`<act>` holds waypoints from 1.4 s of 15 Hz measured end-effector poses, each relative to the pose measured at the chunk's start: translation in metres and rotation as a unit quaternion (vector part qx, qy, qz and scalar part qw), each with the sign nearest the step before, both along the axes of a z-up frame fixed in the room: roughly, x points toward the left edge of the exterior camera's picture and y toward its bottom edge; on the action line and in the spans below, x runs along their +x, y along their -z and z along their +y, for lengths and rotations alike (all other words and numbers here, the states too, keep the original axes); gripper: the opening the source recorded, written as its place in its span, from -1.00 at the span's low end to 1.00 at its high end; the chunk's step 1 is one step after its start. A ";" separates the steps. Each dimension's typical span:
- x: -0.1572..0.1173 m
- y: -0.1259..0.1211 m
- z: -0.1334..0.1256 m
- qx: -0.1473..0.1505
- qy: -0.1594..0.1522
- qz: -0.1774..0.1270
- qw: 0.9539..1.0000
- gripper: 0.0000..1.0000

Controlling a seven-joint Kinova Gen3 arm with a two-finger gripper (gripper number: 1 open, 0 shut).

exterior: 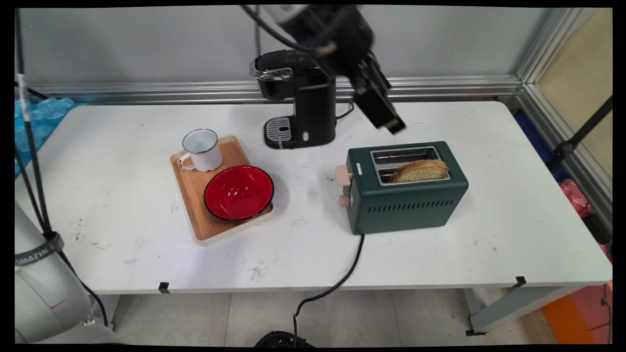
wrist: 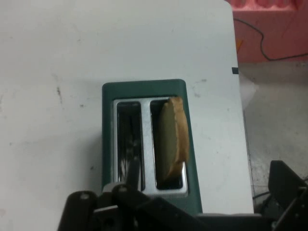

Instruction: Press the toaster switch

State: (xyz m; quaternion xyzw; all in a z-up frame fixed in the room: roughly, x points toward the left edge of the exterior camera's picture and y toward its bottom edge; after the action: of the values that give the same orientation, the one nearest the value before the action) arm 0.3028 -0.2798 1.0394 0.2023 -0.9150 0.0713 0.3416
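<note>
One bread slice (exterior: 420, 170) stands in the green toaster's (exterior: 406, 200) near slot; the tool (exterior: 386, 120) hovers above it, empty, its grip open

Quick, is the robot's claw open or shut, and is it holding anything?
Gripper: holding nothing, raised above the toaster with the bread in its slot; it is open.

A: Where's gripper (exterior: 386, 120) rel. to toaster (exterior: 406, 188)?
B: Hanging above its back edge, no contact. Bread slice (exterior: 420, 170) sticks out of toaster's front slot.
A: Rest?
B: Coffee maker (exterior: 298, 98) behind-left of toaster; tray (exterior: 195, 205) w/ mug (exterior: 201, 149) + red bowl (exterior: 238, 192) further left.
</note>
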 end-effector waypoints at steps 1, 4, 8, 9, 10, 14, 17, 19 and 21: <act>0.012 -0.005 0.005 -0.003 -0.001 0.002 1.000 1.00; 0.048 -0.014 0.019 -0.009 -0.005 0.007 1.000 1.00; 0.105 -0.004 0.046 -0.007 -0.009 0.007 1.000 1.00; 0.116 0.000 0.051 -0.006 -0.009 0.007 1.000 1.00; 0.127 0.004 0.057 -0.005 -0.010 0.006 1.000 1.00; 0.152 0.026 0.072 -0.003 -0.022 0.005 1.000 1.00; 0.152 0.047 0.075 -0.003 -0.036 0.006 0.999 1.00; 0.146 0.064 0.075 -0.006 -0.045 0.007 0.999 1.00; 0.136 0.079 0.072 -0.010 -0.047 0.006 0.999 1.00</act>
State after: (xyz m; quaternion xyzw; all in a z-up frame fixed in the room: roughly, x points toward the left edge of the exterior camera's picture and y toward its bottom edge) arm 0.4390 -0.2079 0.9607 0.2422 -0.9017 0.0954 0.3451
